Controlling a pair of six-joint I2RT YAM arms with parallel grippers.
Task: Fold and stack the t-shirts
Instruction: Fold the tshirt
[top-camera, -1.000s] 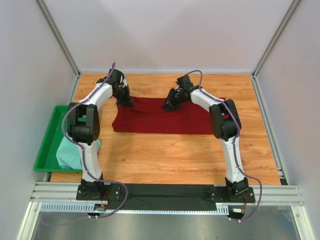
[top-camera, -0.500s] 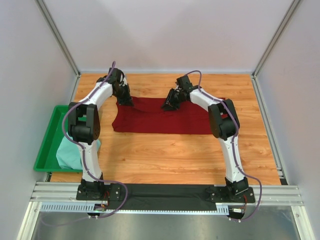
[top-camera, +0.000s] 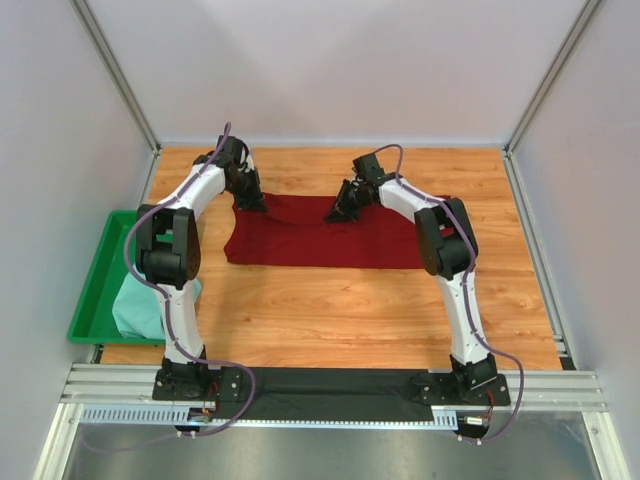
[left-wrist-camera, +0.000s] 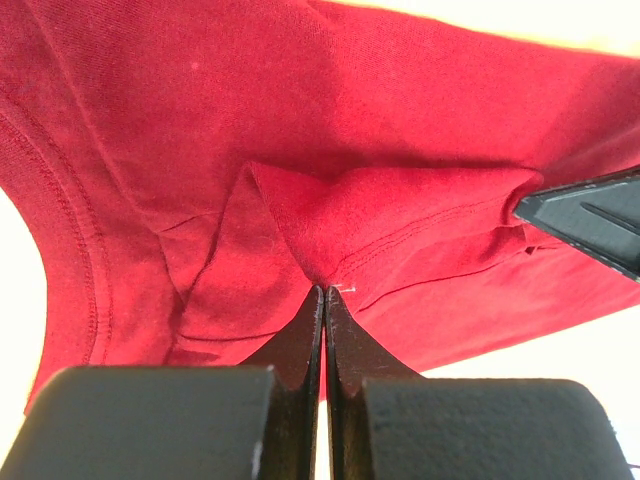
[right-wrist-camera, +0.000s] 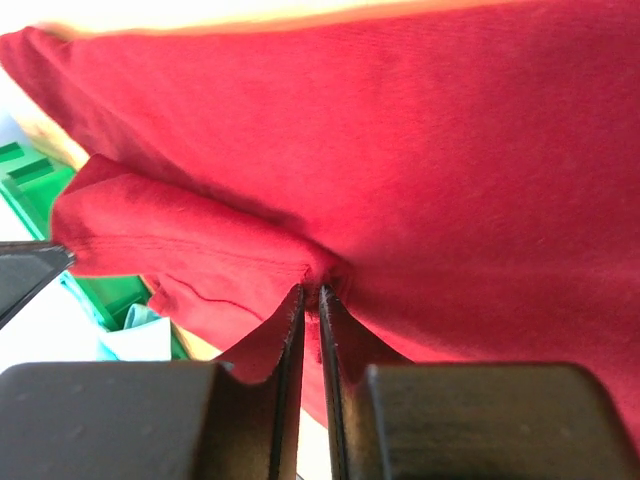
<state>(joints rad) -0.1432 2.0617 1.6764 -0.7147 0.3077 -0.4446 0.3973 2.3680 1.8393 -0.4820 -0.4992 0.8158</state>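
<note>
The maroon t-shirt (top-camera: 320, 235) lies spread on the wooden table (top-camera: 330, 300), long side left to right. My left gripper (top-camera: 250, 203) is shut on the shirt's far left part, in from its edges; the left wrist view shows its jaws pinching a fold of red cloth (left-wrist-camera: 330, 225). My right gripper (top-camera: 337, 212) is shut on the shirt near the middle, in from its far edge; the right wrist view shows its jaws pinching bunched red cloth (right-wrist-camera: 330, 200). The pale mint t-shirt (top-camera: 150, 305) lies crumpled in the green tray (top-camera: 95, 285) at the left.
White walls with metal frame posts enclose the table on three sides. The green tray sits off the table's left edge beside the left arm. A black mat (top-camera: 330, 385) and the metal rail lie at the near edge between the arm bases.
The right gripper has closed further on the cloth. The left arm and the shirt's outline look the same.
</note>
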